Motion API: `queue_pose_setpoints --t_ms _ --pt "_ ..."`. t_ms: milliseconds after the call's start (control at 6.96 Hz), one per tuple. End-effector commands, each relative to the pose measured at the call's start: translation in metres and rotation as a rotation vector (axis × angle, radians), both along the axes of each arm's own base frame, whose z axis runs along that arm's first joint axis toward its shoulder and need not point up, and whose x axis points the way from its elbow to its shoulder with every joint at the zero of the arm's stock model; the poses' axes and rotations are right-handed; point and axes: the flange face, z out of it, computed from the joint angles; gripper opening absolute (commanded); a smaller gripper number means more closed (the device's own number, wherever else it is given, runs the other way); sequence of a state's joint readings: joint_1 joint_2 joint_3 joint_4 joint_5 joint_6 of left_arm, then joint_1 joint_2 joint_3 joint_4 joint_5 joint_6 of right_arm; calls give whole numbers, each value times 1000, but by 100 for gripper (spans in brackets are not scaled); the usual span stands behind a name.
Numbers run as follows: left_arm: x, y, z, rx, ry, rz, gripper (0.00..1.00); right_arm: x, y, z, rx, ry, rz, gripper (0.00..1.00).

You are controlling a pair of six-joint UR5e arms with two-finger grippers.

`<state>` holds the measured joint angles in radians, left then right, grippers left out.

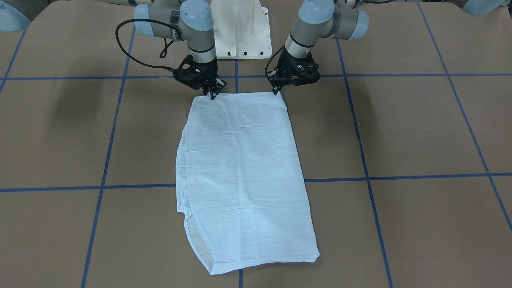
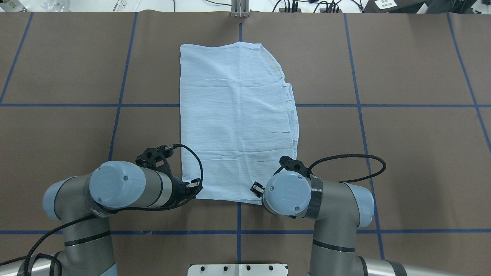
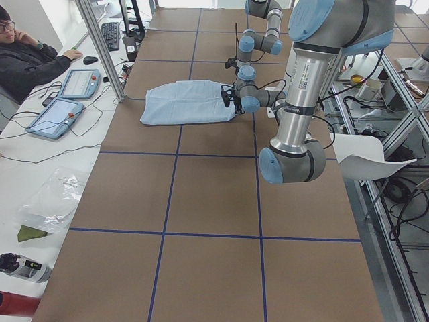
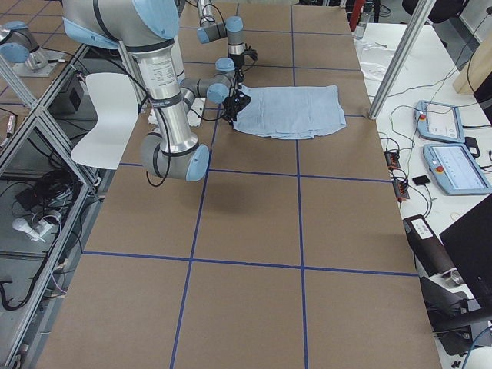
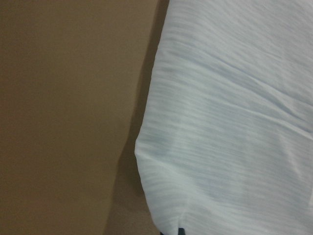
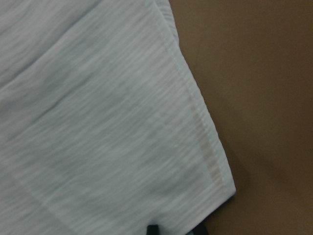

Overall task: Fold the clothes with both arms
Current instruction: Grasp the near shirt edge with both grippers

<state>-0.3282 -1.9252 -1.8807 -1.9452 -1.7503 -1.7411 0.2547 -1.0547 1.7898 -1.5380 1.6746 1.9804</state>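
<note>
We see the shirt folded into one long, narrow panel of pale blue, finely striped, crinkly cloth, lying flat with a plain face up and faint creases across it. Along the long side toward the robot's right the lower layers step out a little from under the top one, and at the far end of that side the hem curves round. It lies lengthwise in the middle of the brown surface, its short near edge just in front of the white base, its body crossing one of the blue tape lines. The left hand is down at the near corner on the robot's left, fingers drawn together and pinching the cloth; its wrist view shows that corner casting a shadow on the surface. The right hand is still closing on the near edge close to the other corner, and its wrist view shows the stitched hem running down toward a dark fingertip on top of the fabric. The left arm and right arm reach in low from either side of the base, black cables looping from their wrists. Past the shirt's far end a person sits at a white side desk by two tablets, and a clear plastic bag lies farther along it; we cannot tell what it holds.
</note>
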Motion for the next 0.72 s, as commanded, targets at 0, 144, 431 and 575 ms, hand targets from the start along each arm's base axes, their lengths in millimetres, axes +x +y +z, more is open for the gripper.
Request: queue_pose_setpoints --t_ms 0,144,431,575 --pt "0 0 0 0 0 0 0 2 0 -3 2 -8 0 0" --pt "-1 0 -1 0 3 1 0 5 0 -8 1 -17 4 0" --pt "-7 3 -16 8 33 5 0 26 -4 -29 16 -68 14 0" --pt "-13 5 -27 15 58 8 0 35 -3 -33 16 -85 12 0"
